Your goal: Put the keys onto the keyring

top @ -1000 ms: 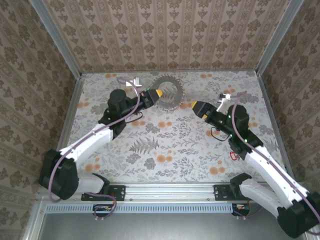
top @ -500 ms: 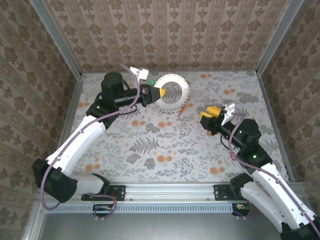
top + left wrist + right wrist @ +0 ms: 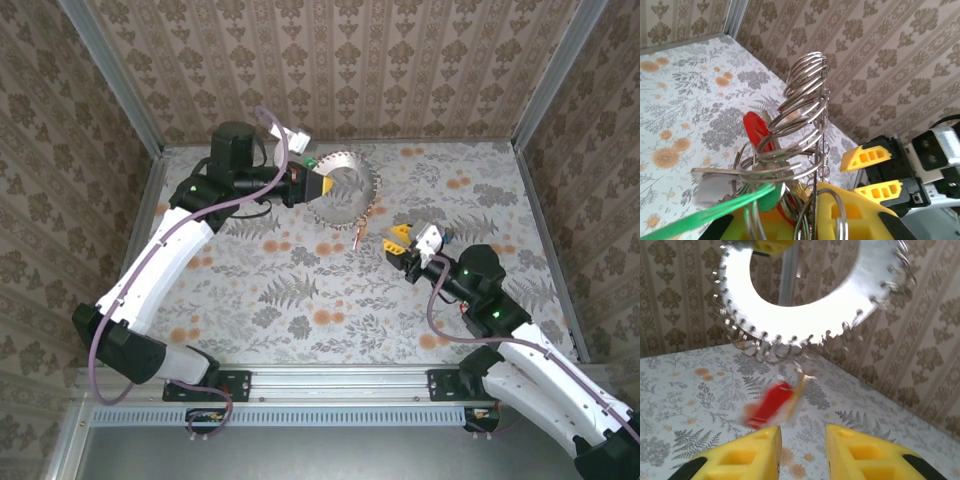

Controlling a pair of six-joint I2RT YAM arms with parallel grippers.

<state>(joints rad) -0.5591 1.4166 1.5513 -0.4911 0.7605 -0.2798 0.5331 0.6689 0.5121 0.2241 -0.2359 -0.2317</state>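
Since a second ago my right claw has drawn back toward the near edge and narrowed. My left arm has risen a little and turned, carrying the keyring with it above the worktop.

Nearest, right of centre in the overhead frame, the right claw points up-left at the ring. Its yellow fingers sit at the bottom of the right wrist frame, a small gap apart, with nothing between them. Just beyond them a red-tagged key dangles, blurred, under the ring's lower rim in the middle of that frame. Overhead it is the small red fleck just left of the right claw.

Farther off, in the upper centre overhead, the keyring hangs tilted in the air. Its coiled loops run up the middle of the left wrist frame. My left claw is clamped on the ring's left rim. More keys crowd at that grip, with a green tag low in the left wrist frame. Whether each key is threaded on, I cannot tell. Behind everything stands the patterned wall.
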